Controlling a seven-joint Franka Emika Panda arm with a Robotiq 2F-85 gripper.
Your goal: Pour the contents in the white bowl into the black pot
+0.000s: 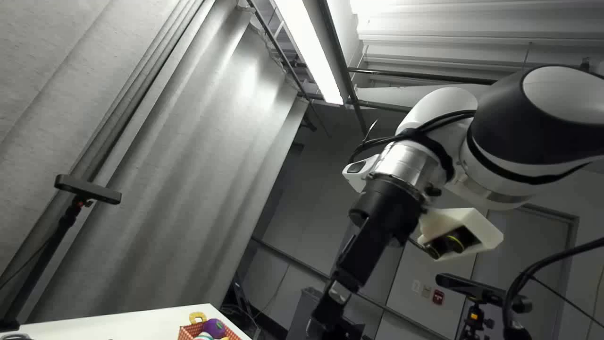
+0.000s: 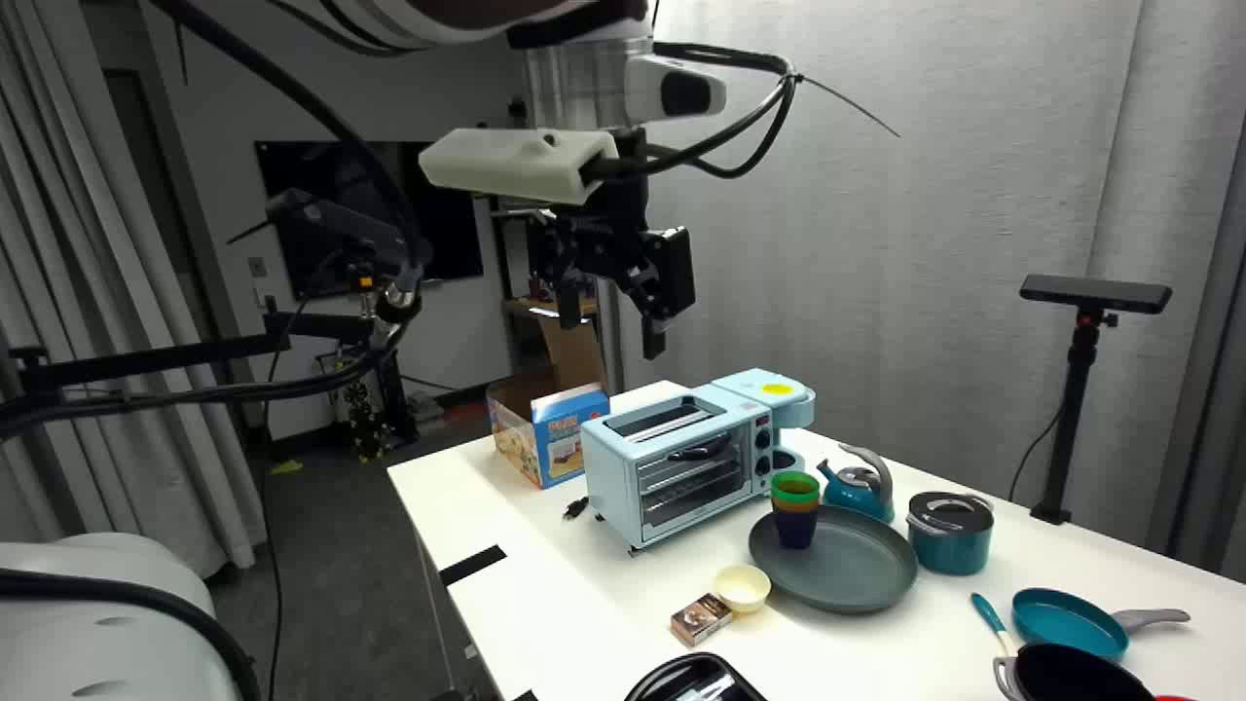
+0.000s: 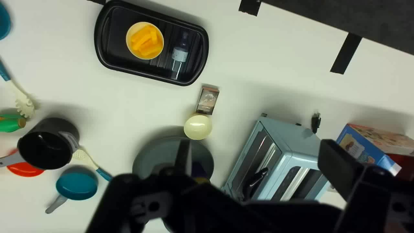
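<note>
In the wrist view a white bowl (image 3: 136, 28) holding yellow strips (image 3: 145, 40) stands in a black tray (image 3: 113, 42), beside a small clear bottle (image 3: 179, 55). At the left of that view is the black pot (image 3: 48, 149); its dark inside shows no contents. An exterior view catches part of the pot (image 2: 1076, 677) at its lower right. My gripper (image 2: 611, 323) hangs high above the table, away from bowl and pot. In the wrist view its fingers are spread wide, nothing between them. Another pale bowl (image 3: 198, 127), touching a small brown box (image 3: 207, 100), shows a bare inside.
A light-blue toaster oven (image 2: 681, 458) stands tall below the gripper, a blue box (image 2: 560, 438) behind it. Stacked cups (image 2: 795, 521) sit on a grey plate (image 2: 857, 574). A kettle (image 2: 859, 487), a lidded teal pot (image 2: 951, 545) and a teal pan (image 2: 1066, 623) stand nearby.
</note>
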